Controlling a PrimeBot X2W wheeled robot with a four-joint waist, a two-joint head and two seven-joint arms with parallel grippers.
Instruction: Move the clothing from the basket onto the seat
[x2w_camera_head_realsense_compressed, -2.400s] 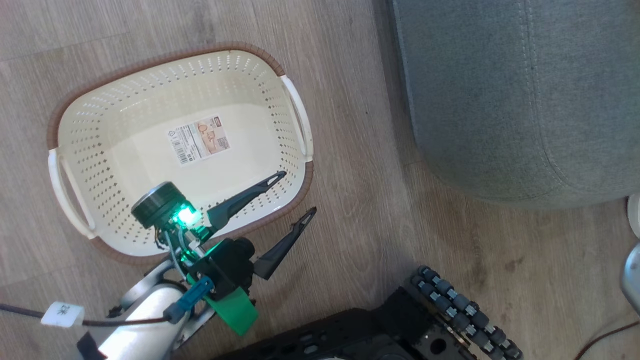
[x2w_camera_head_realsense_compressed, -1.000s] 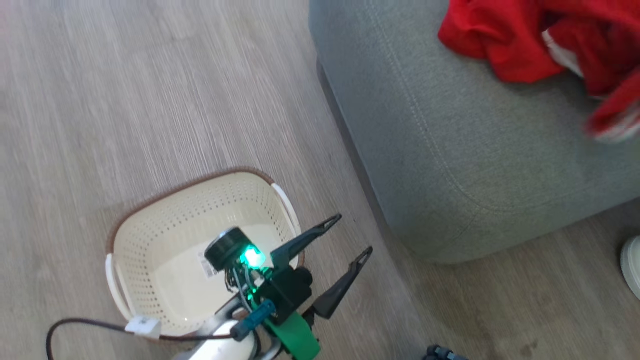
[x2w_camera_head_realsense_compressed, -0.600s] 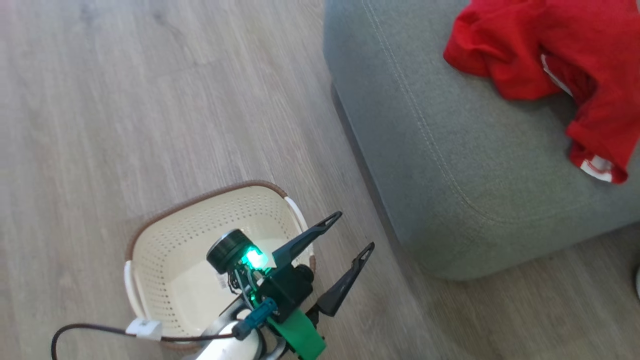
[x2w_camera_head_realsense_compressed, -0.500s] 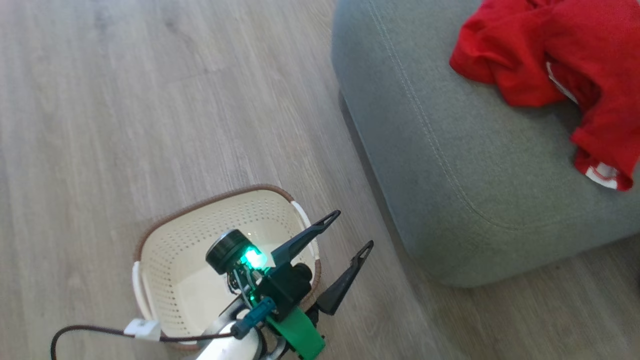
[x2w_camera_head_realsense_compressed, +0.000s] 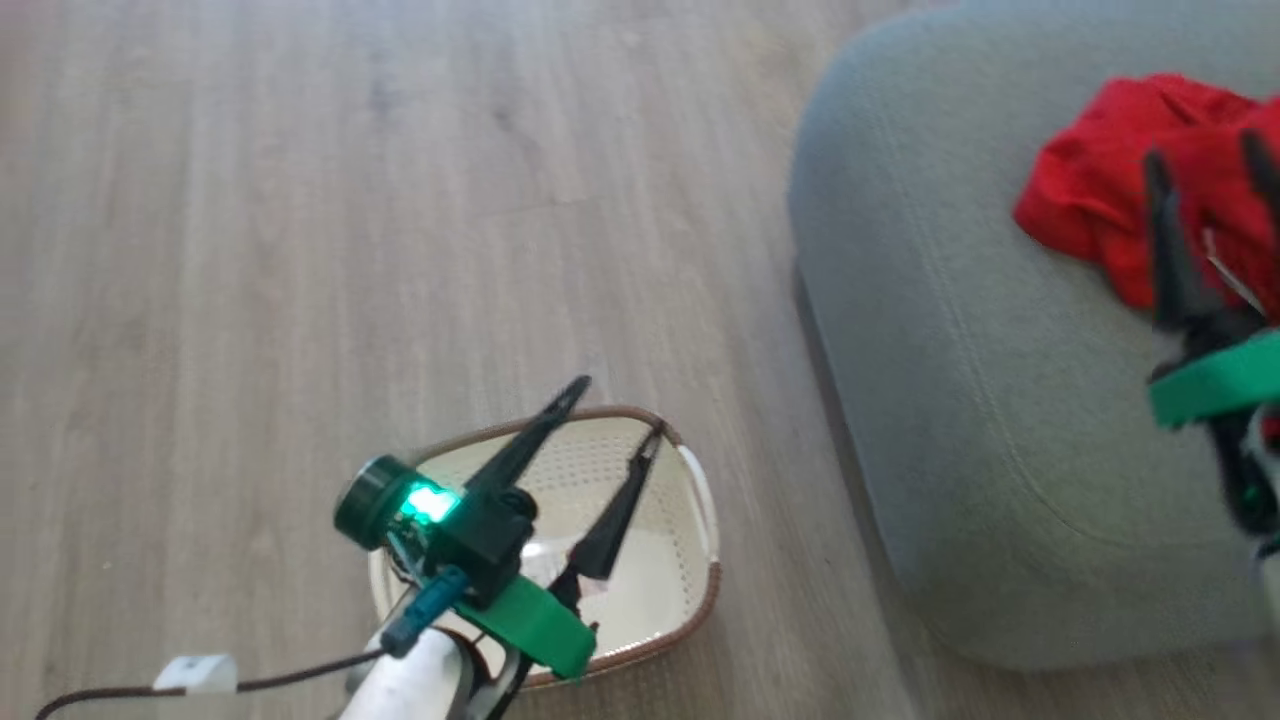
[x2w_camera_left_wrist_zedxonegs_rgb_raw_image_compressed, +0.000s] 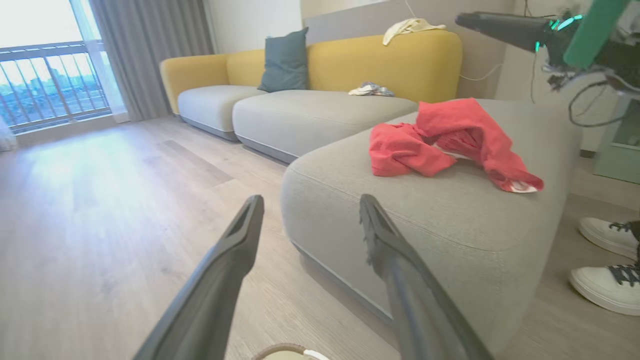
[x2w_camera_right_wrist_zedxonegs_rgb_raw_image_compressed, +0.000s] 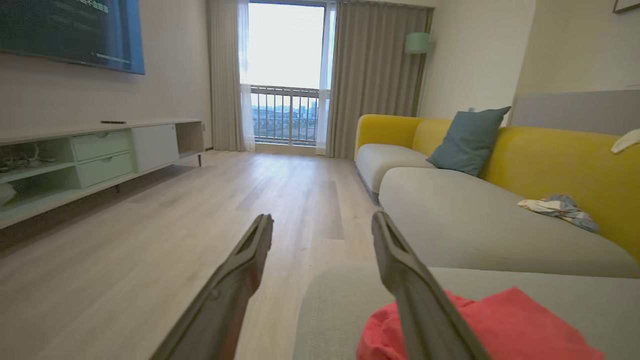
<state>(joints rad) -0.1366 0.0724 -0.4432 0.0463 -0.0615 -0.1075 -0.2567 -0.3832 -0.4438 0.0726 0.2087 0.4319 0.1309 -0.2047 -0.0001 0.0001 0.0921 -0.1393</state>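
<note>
- Red clothing (x2w_camera_head_realsense_compressed: 1100, 205) heaped on top of the seat (x2w_camera_head_realsense_compressed: 950, 420), well apart from the basket (x2w_camera_head_realsense_compressed: 712, 590).
- On the floor (x2w_camera_head_realsense_compressed: 300, 250) beside the seat, basket with its visible inside bare, as bare as moments ago.
- Over the heap, right claw (x2w_camera_head_realsense_compressed: 1200, 150) spread wide and holding nothing; newly in the head view, which has itself swung since a moment ago.
- Above the basket, left claw (x2w_camera_head_realsense_compressed: 620, 408) likewise spread and holding nothing.
- Judged: transfer not done; red clothing still left to fetch.
</note>
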